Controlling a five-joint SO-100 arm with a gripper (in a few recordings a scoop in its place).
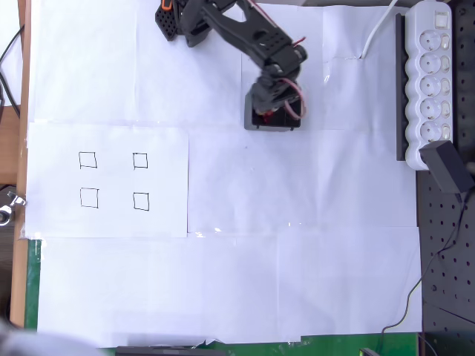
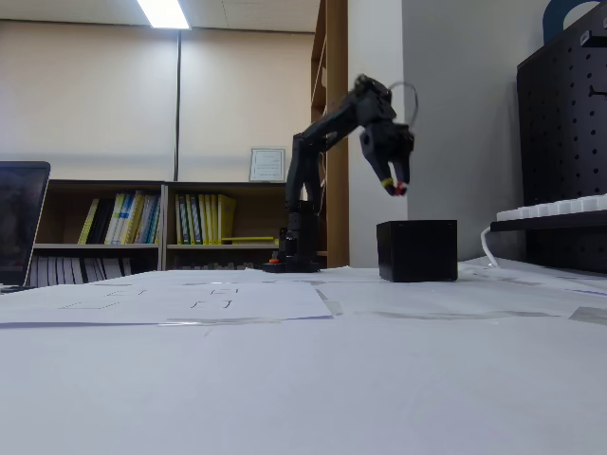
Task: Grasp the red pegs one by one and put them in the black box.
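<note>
White paper sheets [image 1: 297,245] cover the table, and a separate sheet on the left of the overhead view carries four small hand-drawn square outlines [image 1: 114,180], all of them bare. A white power strip [image 1: 429,78] lies along the right edge of that view, with a black adapter [image 1: 447,165] at its near end. The black arm [image 1: 237,30] reaches from its base at the top of the overhead view down toward the black box [image 2: 416,250], which sits on the paper near the top centre, well apart from the drawn squares. In the fixed view the gripper [image 2: 394,188] hangs pointing down, above the box and clear of its rim. In the overhead view the gripper [image 1: 273,111] hides most of the box's inside, with a bit of red showing beneath it. At the fingertips in the fixed view a small red peg [image 2: 399,190] shows, so the jaws appear closed on it.
</note>
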